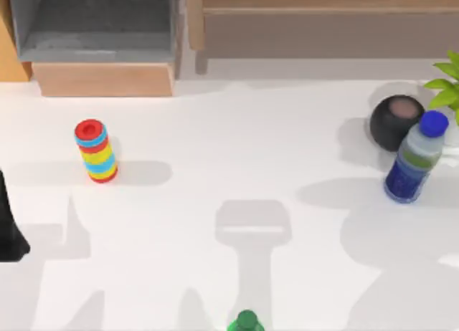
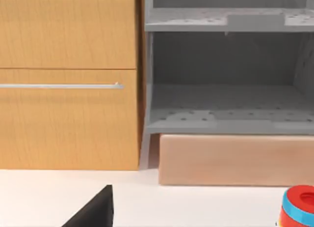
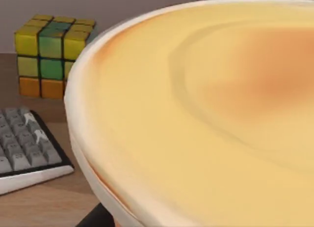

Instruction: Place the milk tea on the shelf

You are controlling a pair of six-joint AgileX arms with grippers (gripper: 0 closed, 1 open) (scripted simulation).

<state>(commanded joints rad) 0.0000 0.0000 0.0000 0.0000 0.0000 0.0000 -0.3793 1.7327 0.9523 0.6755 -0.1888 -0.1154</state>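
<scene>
Right wrist view: milk tea (image 3: 206,119) looms close (keyboard (image 3: 24,143) beside).

Striped can (image 1: 95,150) left of frame; blue water bottle (image 1: 416,157) right, touching black sphere (image 1: 395,121). Puzzle cube (image 3: 52,56) above keyboard (image 3: 27,149).

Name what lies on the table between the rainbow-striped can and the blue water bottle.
Nothing: in the top view, bare white table stretches from the can to the bottle.
</scene>
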